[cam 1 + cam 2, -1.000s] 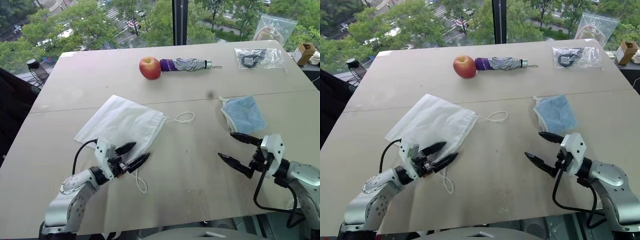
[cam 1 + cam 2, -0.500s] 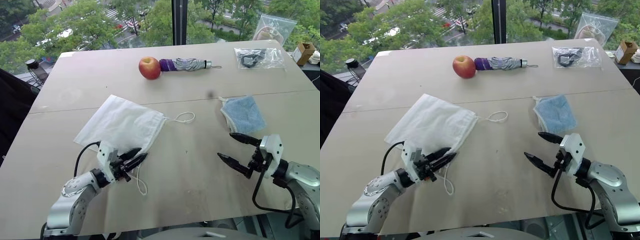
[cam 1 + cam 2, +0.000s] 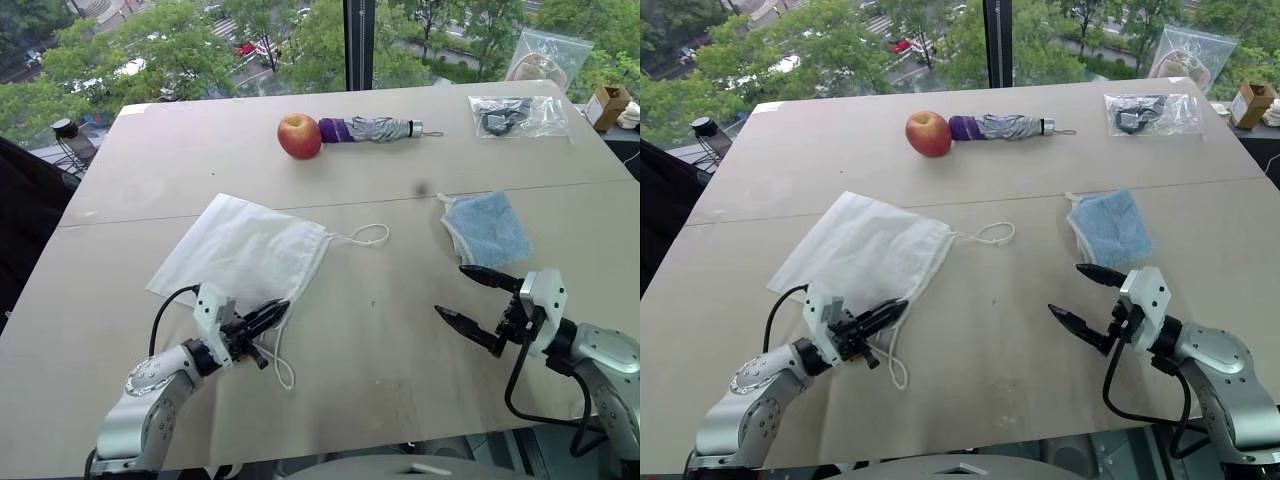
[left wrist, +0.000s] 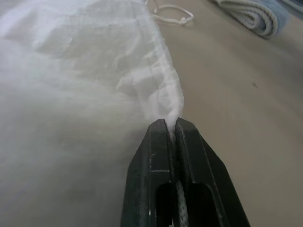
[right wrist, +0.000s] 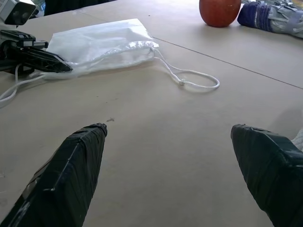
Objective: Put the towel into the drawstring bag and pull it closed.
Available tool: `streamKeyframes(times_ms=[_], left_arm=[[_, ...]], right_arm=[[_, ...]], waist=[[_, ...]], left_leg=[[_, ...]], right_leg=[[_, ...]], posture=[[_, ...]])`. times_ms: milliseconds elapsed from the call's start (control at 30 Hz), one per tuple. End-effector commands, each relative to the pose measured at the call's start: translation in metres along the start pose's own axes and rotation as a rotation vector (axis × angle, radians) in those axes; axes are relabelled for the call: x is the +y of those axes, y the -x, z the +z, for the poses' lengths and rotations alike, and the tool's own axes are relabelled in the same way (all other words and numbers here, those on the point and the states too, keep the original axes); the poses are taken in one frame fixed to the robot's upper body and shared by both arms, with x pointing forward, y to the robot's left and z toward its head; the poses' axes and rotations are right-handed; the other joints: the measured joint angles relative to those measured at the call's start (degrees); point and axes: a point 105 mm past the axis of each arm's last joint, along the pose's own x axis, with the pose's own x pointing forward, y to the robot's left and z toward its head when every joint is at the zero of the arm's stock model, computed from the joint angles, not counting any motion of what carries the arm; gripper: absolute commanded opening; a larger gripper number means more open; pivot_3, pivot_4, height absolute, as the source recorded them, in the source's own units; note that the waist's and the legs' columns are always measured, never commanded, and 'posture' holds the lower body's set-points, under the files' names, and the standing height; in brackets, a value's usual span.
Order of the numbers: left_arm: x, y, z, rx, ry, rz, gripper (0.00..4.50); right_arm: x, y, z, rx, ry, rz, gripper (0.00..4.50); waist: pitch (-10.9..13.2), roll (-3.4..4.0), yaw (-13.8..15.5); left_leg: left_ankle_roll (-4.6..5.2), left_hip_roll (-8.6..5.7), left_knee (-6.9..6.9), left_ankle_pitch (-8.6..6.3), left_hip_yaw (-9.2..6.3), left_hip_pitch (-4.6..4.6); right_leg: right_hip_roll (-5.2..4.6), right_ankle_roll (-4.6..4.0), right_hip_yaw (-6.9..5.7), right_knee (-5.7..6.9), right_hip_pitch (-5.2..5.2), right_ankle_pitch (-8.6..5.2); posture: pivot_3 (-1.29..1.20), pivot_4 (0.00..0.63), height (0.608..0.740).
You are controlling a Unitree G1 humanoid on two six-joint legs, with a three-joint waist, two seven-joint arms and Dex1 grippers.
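Observation:
The white drawstring bag (image 3: 240, 250) lies flat on the left of the table, with one cord loop (image 3: 368, 235) trailing to its right and another cord (image 3: 281, 366) at its near corner. My left gripper (image 3: 276, 308) is shut on the hem of the bag's near corner; in the left wrist view the fingers (image 4: 161, 146) pinch the white fabric (image 4: 142, 80). The light-blue towel (image 3: 490, 228) lies folded on the right. My right gripper (image 3: 455, 291) hovers open just in front of the towel, with nothing between its fingers.
A red apple (image 3: 300, 136) and a folded purple-grey umbrella (image 3: 375, 129) lie at the back centre. A clear plastic bag with dark contents (image 3: 518, 115), another clear bag (image 3: 548, 55) and a small cardboard box (image 3: 610, 105) sit at the back right.
My left gripper has closed from open onto the near corner of the bag. The right gripper has stayed open and still.

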Motion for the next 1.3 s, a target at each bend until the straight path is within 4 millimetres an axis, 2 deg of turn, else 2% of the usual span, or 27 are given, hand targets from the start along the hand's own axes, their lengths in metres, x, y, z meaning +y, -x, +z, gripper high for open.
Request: streamKeyframes(times_ms=[33,200,367,433,500,567,733,833,1000,1200,1300], left_arm=[[0.003,0.004,0.002,-0.05,0.116,0.03,0.02],[0.004,0.009,0.011,-0.144,0.325,0.029,0.02],[0.003,0.011,0.011,-0.145,0.371,0.022,0.02],[0.001,0.01,0.014,-0.132,0.285,0.018,0.02],[-0.006,0.005,0.02,-0.097,0.058,-0.009,0.02],[-0.007,-0.003,0.036,-0.121,-0.156,-0.001,0.02],[-0.01,-0.019,0.074,-0.254,-0.347,0.03,0.02],[-0.01,-0.025,0.094,-0.323,-0.409,0.064,0.02],[-0.015,-0.031,0.114,-0.38,-0.477,0.085,0.02],[-0.016,-0.035,0.115,-0.389,-0.475,0.104,0.02],[-0.016,-0.034,0.115,-0.399,-0.467,0.128,0.02]], right_arm=[[0.002,0.0,0.005,-0.019,0.021,0.006,4.5],[0.001,0.001,0.005,-0.018,0.023,0.007,4.5],[-0.001,0.0,0.006,-0.023,0.024,0.004,4.5],[-0.002,0.001,0.007,-0.028,0.017,0.002,4.5],[-0.003,0.001,0.008,-0.03,0.014,0.002,4.5],[-0.006,0.001,0.011,-0.038,0.007,-0.006,4.5],[-0.02,0.001,0.017,-0.051,-0.02,-0.041,4.5],[-0.037,0.0,0.017,-0.033,-0.016,-0.123,4.5],[-0.085,0.008,0.017,0.048,0.008,-0.37,4.5],[-0.114,0.008,0.011,0.124,-0.005,-0.509,4.5],[-0.139,0.005,0.014,0.105,-0.057,-0.604,4.5]], waist=[[0.0,0.0,-0.01],[0.01,-0.02,-0.05],[0.02,-0.03,-0.05],[0.02,-0.03,-0.05],[0.02,-0.04,-0.03],[0.03,-0.04,0.09],[0.02,-0.07,0.23],[0.02,-0.07,-0.02],[0.03,-0.09,-0.05],[0.03,-0.09,-0.09],[0.04,-0.11,-0.32]], left_leg=[[0.0,0.0,0.0,0.0,0.0,0.0],[0.0,0.0,0.0,0.0,-0.01,-0.01],[0.0,0.0,0.0,0.0,-0.01,-0.01],[0.0,0.0,0.0,0.0,-0.01,-0.01],[-0.01,0.0,0.0,0.0,-0.01,-0.02],[-0.01,0.0,0.0,0.0,0.0,-0.03],[-0.01,0.0,0.03,0.0,0.02,-0.04],[-0.02,-0.01,0.01,0.01,0.05,-0.08],[-0.26,0.0,0.0,0.15,0.24,-0.18],[-0.26,0.01,-0.02,0.16,0.29,-0.24],[-0.26,0.03,-0.02,0.16,0.42,-0.25]], right_leg=[[0.0,0.0,0.0,0.0,0.0,0.0],[0.02,0.01,-0.03,0.0,0.0,0.0],[0.06,0.0,-0.02,0.0,-0.01,0.0],[0.06,0.0,-0.01,0.0,-0.01,0.0],[0.06,-0.01,-0.01,0.0,-0.01,0.0],[0.01,-0.02,0.06,-0.01,-0.01,0.0],[-0.02,-0.07,0.23,-0.02,-0.01,0.04],[0.07,-0.07,0.2,-0.02,-0.08,0.05],[0.14,-0.06,0.26,0.0,-0.26,0.06],[0.19,-0.06,0.31,-0.01,-0.35,0.06],[0.22,-0.06,0.46,0.01,-0.41,0.07]], posture=[[0.0,0.15,0.74],[0.0,0.15,0.74],[0.0,0.15,0.74],[0.0,0.15,0.74],[0.0,0.15,0.74],[0.0,0.15,0.74],[0.0,0.15,0.74],[0.0,0.15,0.74],[0.0,0.15,0.74],[0.0,0.15,0.74],[0.0,0.15,0.74]])
